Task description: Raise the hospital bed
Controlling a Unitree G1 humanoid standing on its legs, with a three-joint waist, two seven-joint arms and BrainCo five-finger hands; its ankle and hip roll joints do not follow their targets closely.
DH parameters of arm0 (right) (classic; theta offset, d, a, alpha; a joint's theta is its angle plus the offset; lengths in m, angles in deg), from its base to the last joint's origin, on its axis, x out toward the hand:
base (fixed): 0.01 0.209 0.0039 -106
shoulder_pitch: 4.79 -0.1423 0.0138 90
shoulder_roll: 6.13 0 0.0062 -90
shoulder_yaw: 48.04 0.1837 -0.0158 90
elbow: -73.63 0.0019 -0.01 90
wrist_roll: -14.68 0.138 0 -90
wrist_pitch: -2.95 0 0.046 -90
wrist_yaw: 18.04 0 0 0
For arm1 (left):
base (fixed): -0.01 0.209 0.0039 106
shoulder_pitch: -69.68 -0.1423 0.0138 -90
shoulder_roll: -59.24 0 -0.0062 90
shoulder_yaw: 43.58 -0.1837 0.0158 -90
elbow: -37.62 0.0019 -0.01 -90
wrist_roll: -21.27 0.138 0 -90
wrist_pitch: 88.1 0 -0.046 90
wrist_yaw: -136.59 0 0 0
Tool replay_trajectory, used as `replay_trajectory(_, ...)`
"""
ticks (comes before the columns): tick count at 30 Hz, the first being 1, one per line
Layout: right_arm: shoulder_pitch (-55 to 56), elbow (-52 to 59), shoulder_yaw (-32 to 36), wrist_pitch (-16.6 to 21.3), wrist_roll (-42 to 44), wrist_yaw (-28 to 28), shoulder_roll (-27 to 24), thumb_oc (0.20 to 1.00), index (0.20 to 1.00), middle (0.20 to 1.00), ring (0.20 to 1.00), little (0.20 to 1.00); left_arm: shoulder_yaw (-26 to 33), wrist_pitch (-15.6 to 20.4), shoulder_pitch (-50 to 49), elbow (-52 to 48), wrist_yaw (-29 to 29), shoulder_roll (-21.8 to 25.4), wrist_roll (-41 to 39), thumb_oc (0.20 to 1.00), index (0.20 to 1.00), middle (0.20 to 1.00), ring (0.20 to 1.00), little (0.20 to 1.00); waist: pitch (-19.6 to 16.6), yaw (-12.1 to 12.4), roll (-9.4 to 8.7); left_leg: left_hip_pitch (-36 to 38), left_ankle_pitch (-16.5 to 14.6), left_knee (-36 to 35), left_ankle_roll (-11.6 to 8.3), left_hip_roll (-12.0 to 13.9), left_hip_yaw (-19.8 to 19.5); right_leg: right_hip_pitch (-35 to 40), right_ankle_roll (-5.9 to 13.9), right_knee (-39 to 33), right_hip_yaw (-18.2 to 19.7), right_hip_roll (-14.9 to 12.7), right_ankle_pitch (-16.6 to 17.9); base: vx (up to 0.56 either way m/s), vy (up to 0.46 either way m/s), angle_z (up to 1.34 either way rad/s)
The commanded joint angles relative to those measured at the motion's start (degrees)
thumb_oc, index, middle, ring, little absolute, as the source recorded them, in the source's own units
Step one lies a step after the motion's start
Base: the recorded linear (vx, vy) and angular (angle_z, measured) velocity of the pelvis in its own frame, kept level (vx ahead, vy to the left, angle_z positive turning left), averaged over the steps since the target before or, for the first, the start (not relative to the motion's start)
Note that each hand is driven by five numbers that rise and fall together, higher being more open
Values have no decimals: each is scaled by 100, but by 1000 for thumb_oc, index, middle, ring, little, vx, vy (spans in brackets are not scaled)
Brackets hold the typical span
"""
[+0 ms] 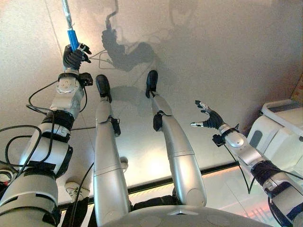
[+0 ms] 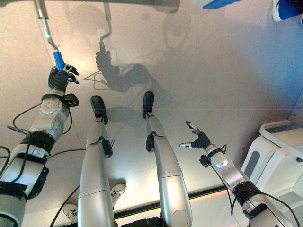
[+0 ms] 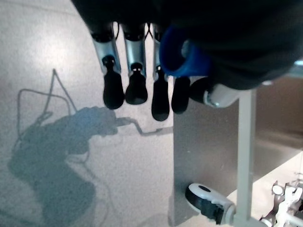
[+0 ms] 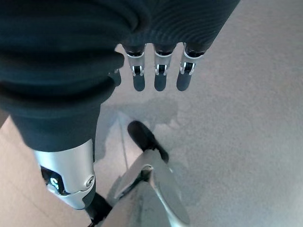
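Grey speckled floor below; my left hand grips the blue-handled metal crank, my right hand hangs open, empty.

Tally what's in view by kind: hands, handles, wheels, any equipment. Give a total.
hands: 2, the left hand curled round the grip, the right hand open
crank handle with blue grip: 1
caster wheel: 1
white unit on the robot's right: 1
total: 5
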Motion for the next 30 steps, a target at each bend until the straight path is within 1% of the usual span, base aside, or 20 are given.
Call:
replay_trajectory(1, 167, 190, -177, 17, 228, 72, -208, 1000, 1000, 1000, 1000, 1000, -42, -199, -448, 200, 31, -95, 174, 200, 200, 200, 200, 200, -37, 119, -330, 68, -618, 363, 390, -260, 312, -125, 579, 158, 234, 92, -25, 17, 7, -7)
replay_trajectory(4, 132, 202, -223, 28, 301, 88, -221, 1000, 1000, 1000, 1000, 1000, -192, -179, -311, 143, 27, -83, 278, 200, 200, 200, 200, 200, -36, 88, -344, -55, -678, 521, 402, -248, 315, -237, 574, 229, 245, 114, -32, 6, 2, -3)
replay_trajectory(9, 152, 173, -229, 21, 265, 71, -207, 1000, 1000, 1000, 1000, 1000, -308, -154, -292, -16, 39, -158, 355, 200, 200, 200, 200, 200, -36, 65, -331, -81, -697, 527, 414, -258, 317, -285, 572, 257, 256, 121, -18, 5, -2, -2)
replay_trajectory(10, 157, 162, -219, 21, 271, 76, -212, 1000, 1000, 1000, 1000, 1000, -307, -167, -302, -19, 25, -177, 361, 316, 316, 316, 316, 316, -37, 62, -328, -76, -705, 534, 419, -258, 330, -292, 568, 273, 263, 121, -19, 0, 0, 0)
replay_trajectory(11, 157, 162, -218, 21, 271, 76, -212, 1000, 1000, 1000, 1000, 1000, -306, -168, -302, -19, 25, -178, 361, 329, 329, 329, 329, 329, -37, 63, -328, -76, -706, 535, 419, -258, 331, -293, 568, 274, 264, 121, -19, 0, 0, 0)
replay_trajectory(12, 148, 156, -229, 18, 280, 96, -202, 1000, 1000, 1000, 1000, 1000, -331, -166, -299, -14, 26, -189, 381, 200, 200, 200, 200, 200, -38, 65, -308, -44, -710, 525, 424, -266, 340, -282, 571, 275, 274, 123, -14, 0, 0, 0)
replay_trajectory(18, 72, 88, -276, 24, 279, 102, -180, 1000, 1000, 1000, 1000, 1000, -260, -223, -299, 176, 9, -211, 430, 200, 200, 200, 200, 200, -40, 72, -262, 50, -709, 504, 421, -261, 365, -219, 556, 283, 305, 121, -21, 0, 0, 0)
replay_trajectory(19, 66, 73, -284, 28, 272, 100, -170, 1000, 1000, 1000, 1000, 1000, -254, -221, -300, 191, 9, -206, 434, 228, 228, 228, 228, 228, -40, 74, -256, 67, -704, 486, 417, -258, 368, -205, 558, 259, 306, 115, -14, 0, 0, 0)
replay_trajectory(20, 49, 78, -289, 31, 268, 102, -174, 1000, 1000, 1000, 1000, 1000, -236, -224, -299, 228, 17, -207, 445, 379, 379, 379, 379, 379, -40, 75, -252, 82, -694, 472, 413, -258, 370, -183, 556, 237, 300, 109, -7, 0, 0, 0)
replay_trajectory(22, 46, 87, -292, 33, 269, 104, -174, 1000, 1000, 1000, 1000, 1000, -226, -223, -302, 228, 20, -205, 434, 583, 583, 583, 583, 583, -40, 75, -254, 102, -681, 442, 411, -257, 368, -158, 562, 222, 297, 102, -3, 0, 0, 0)
replay_trajectory(23, 53, 78, -294, 23, 260, 104, -169, 1000, 1000, 1000, 1000, 1000, -223, -230, -303, 226, 27, -220, 438, 1000, 1000, 1000, 1000, 1000, -40, 78, -253, 116, -665, 426, 405, -257, 363, -139, 558, 224, 292, 98, -11, 0, 0, 0)
replay_trajectory(30, 9, 105, -309, 9, 254, 84, -166, 1000, 1000, 1000, 1000, 1000, -188, -269, -387, 333, 0, -335, 412, 1000, 1000, 1000, 1000, 1000, -39, 97, -228, 135, -645, 432, 397, -249, 360, -110, 541, 258, 279, 93, -9, -4, -4, 0)
